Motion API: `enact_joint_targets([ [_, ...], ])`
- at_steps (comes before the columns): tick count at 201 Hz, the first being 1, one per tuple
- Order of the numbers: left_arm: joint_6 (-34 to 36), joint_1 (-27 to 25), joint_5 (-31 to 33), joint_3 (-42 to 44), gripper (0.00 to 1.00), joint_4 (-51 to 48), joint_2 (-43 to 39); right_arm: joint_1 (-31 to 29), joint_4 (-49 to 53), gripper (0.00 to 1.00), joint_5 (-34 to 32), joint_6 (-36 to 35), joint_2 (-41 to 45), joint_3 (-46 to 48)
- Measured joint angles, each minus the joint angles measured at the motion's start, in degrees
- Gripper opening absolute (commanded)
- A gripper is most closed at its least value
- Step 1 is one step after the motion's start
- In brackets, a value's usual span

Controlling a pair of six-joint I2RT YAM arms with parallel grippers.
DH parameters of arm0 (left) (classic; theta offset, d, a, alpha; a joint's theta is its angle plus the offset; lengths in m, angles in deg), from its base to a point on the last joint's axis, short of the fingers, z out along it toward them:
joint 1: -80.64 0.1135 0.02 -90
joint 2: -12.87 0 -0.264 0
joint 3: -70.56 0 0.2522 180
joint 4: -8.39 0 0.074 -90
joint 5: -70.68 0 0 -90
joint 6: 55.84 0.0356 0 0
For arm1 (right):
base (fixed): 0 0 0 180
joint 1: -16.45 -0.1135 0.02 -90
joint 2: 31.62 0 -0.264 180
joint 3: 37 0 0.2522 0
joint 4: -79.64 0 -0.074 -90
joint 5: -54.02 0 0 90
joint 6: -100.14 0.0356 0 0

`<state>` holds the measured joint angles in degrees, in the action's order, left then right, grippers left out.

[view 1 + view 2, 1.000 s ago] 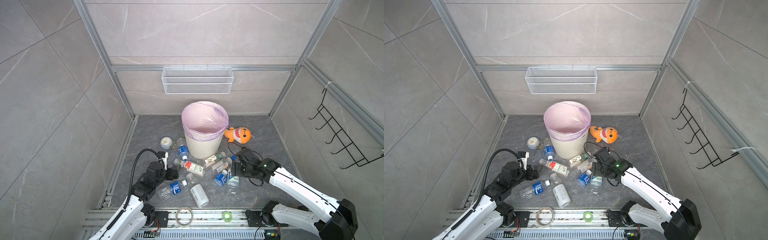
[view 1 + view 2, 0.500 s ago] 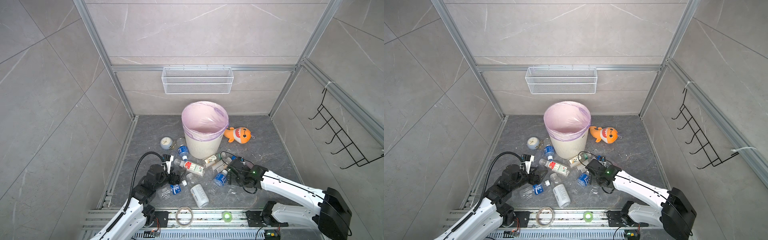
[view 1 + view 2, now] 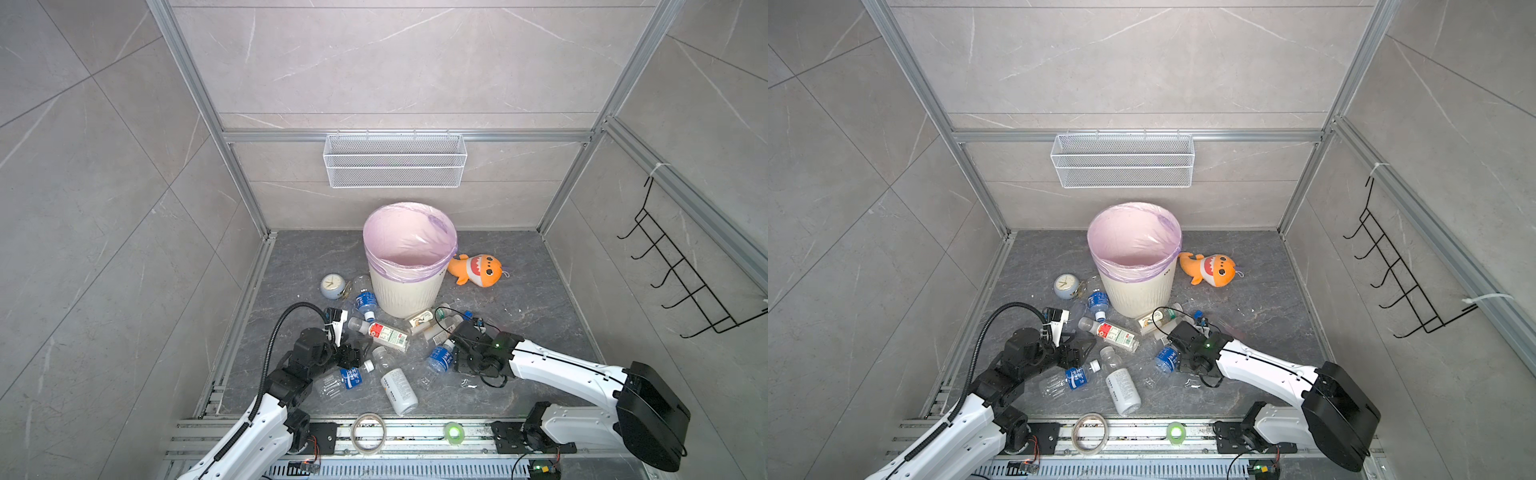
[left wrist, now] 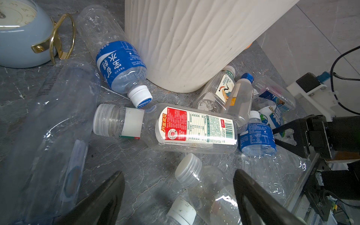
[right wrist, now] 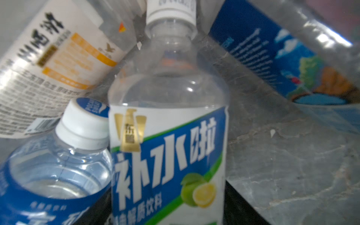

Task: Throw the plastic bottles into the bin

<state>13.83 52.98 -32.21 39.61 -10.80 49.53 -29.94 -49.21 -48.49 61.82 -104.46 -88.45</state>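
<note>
**Right arm on the lime-label bottle: how I'd handle the grab**

Top views: the round cream ribbed plastic bin (image 3: 405, 297) with its pink-lilac bag stands at the back of the grey stone bench (image 3: 540, 299). The plastic bottles (image 3: 384, 332) lie scattered in front of it, and none looks binned yet. The right tool (image 3: 457, 359) is low in the pile, just beside a clear blue-label bottle (image 3: 440, 357). The left tool (image 3: 1077, 353) sits low on the other side of the pile.

My take: pinch mid-body, square across the label, and go gentle, because thin empties like these probably crush and squirt out. Then lift clear of the neighbours before swinging over that tall rim.

Left wrist: the left tool's fingers (image 4: 105, 198) are spread wide and pinch nothing. A clear white-capped bottle (image 4: 204, 185) lies just ahead between them. The right tool (image 4: 276, 136) shows off to the side next to the blue-label bottle.

Right wrist: a clear plastic bottle with a blue, green and white lime-and-lemon label (image 5: 167, 116) fills the middle, and dark jaws sit tight at both sides of it. I can't tell whether they're truly clamped on it or only alongside. Its long axis runs straight out from the tool, white cap at the far end, base toward the wrist. It seems to rest on the bench, touching the blue-label bottle.
</note>
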Motion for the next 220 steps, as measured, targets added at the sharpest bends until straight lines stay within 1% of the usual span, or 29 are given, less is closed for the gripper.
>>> enact_joint_targets([
  [15, 0.0, 0.0, 0.0, 0.0, 0.89, 0.0, 0.2, 0.0, 0.0, 0.63, -0.3, 0.0, -0.1, 0.2],
  [34, 0.0, 0.0, 0.0, 0.0, 0.89, 0.3, 0.3, -0.2, 0.0, 0.59, -0.8, -0.1, 0.5, 0.4],
  [62, 0.0, 0.0, 0.0, 0.0, 0.89, 0.8, 0.5, -0.9, 0.1, 0.56, -1.7, -0.3, 3.8, 1.8],
  [124, 0.0, 0.0, 0.0, 0.0, 0.89, 1.0, 0.8, -4.7, 0.0, 0.55, -4.7, -4.7, 17.4, 3.4],
  [144, 0.0, 0.0, 0.0, 0.0, 0.89, 1.1, 0.8, -6.6, -0.2, 0.50, -6.4, -6.9, 22.7, 4.0],
  [167, 0.0, 0.0, 0.0, 0.0, 0.88, 1.2, 0.8, -8.1, -1.3, 0.49, -8.2, -10.2, 28.5, 3.9],
  [191, 0.0, 0.0, 0.0, 0.0, 0.88, 1.2, 1.2, -8.4, -1.2, 0.49, -10.4, -13.7, 29.4, 0.3],
  [220, 0.0, 0.0, 0.1, 0.0, 0.88, 1.2, 1.3, -8.4, -1.3, 0.49, -12.7, -17.9, 27.3, -8.6],
])
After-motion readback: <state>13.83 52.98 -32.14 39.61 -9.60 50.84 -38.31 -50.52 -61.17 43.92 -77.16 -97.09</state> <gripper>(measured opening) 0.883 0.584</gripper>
